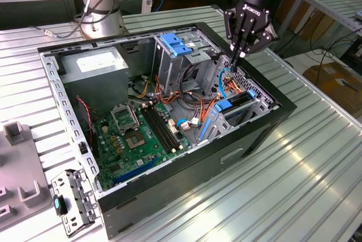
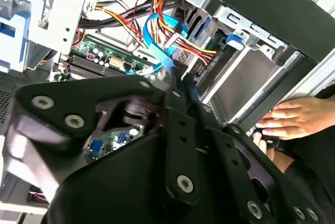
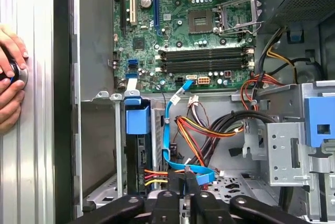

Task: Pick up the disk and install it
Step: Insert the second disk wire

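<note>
Now | gripper point(image 1: 240, 54) upper right of exterior view, fingers pinched together by the blue cable point(image 1: 224, 81), grip unclear | disk point(image 1: 233, 106) on edge in bay, just below me in frame, long axis toward upper right

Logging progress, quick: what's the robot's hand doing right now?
Hand: closed, fingertips together at the blue cable; whether it grips the cable cannot be told.
</note>
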